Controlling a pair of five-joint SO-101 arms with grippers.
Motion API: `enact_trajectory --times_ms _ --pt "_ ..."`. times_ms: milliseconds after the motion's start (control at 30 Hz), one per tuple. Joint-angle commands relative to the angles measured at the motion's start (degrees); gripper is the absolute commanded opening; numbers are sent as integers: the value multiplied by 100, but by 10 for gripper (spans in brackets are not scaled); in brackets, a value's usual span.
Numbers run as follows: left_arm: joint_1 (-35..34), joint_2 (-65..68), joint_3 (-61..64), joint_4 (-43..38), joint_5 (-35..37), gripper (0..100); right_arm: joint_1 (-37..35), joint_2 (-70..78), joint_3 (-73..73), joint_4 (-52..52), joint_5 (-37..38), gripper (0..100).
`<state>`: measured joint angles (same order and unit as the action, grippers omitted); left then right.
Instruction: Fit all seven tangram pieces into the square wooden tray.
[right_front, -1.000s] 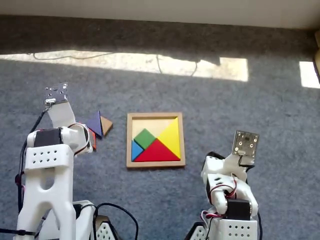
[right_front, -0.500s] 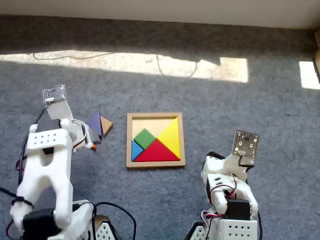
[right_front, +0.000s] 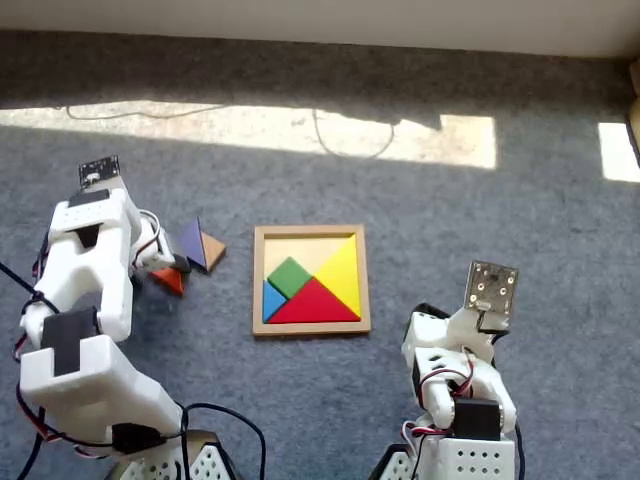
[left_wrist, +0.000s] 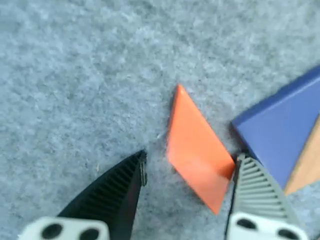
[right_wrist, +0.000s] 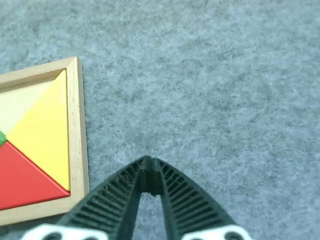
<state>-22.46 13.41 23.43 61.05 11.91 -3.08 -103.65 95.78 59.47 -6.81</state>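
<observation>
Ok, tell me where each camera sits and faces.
High view: fixed overhead, looking down on carpet, tray and both arms.
Left wrist view: on the left arm, looking down past the open left tool at the orange piece.
Right wrist view: on the right arm, looking down past the shut right tool at the tray's corner.
Shared: the tray in high and right wrist; the orange piece in high and left wrist.

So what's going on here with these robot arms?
The left claw sits open, straddling an orange piece on the carpet. A navy piece and a tan piece lie beside it. The wooden tray holds green, blue, red and yellow pieces. The right claw is shut over carpet beside the tray.
</observation>
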Motion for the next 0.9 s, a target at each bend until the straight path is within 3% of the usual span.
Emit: enact_trajectory --times_ms 0,300,500,600,867 --pt "-101 198 -673 158 105 267 75 13 787 13 -44 5" --pt "-66 567 -919 220 114 263 84 13 787 13 -44 5" --pt "-57 593 -919 211 70 102 84 13 787 13 -44 5" --pt "-4 585 -919 220 9 70 84 13 787 13 -44 5" --pt "347 470 -919 220 -2180 6 84 13 787 13 -44 5"
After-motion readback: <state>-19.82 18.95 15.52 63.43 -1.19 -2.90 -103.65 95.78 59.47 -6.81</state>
